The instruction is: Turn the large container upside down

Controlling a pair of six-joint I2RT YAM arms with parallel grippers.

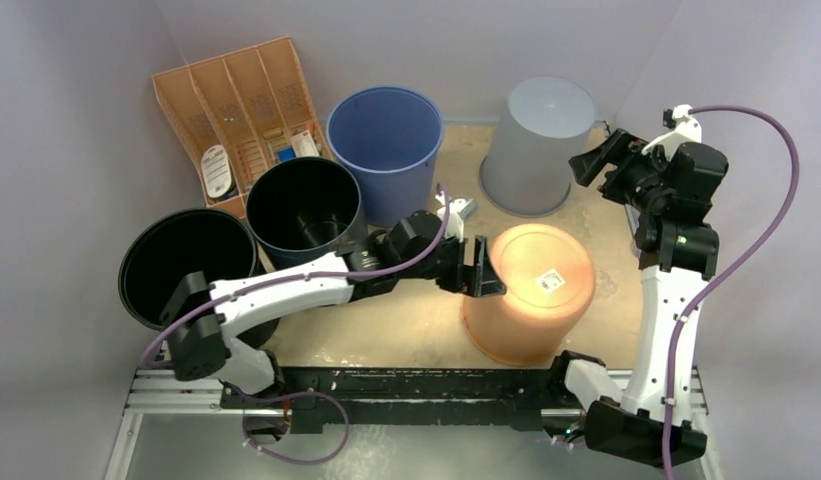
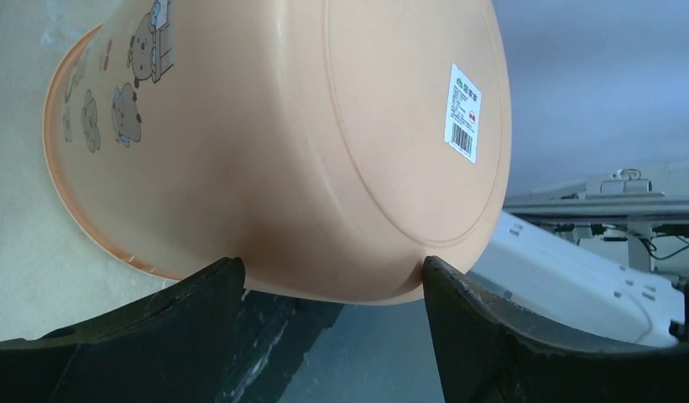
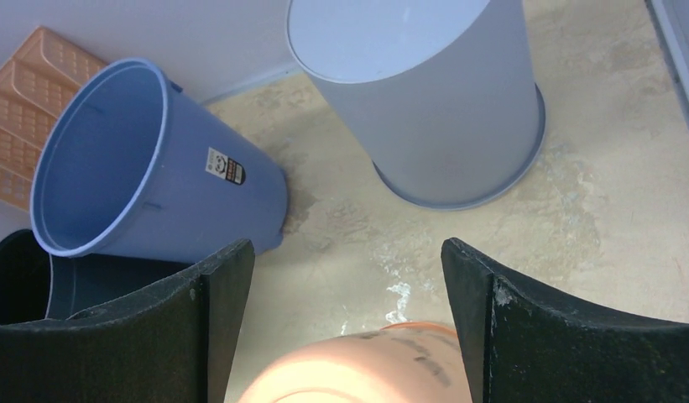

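The large container is a peach-orange bucket that stands upside down on the table, base up, with a barcode sticker on the base. In the left wrist view the bucket fills the frame, its wall close against my fingertips. My left gripper is open right beside the bucket's left wall, in the wrist view too. My right gripper is open, empty and raised at the far right. Its wrist view shows the orange bucket below.
A grey bucket stands upside down at the back right. A blue bucket stands open at the back middle. Two black buckets stand at the left. An orange divided tray leans at the back left.
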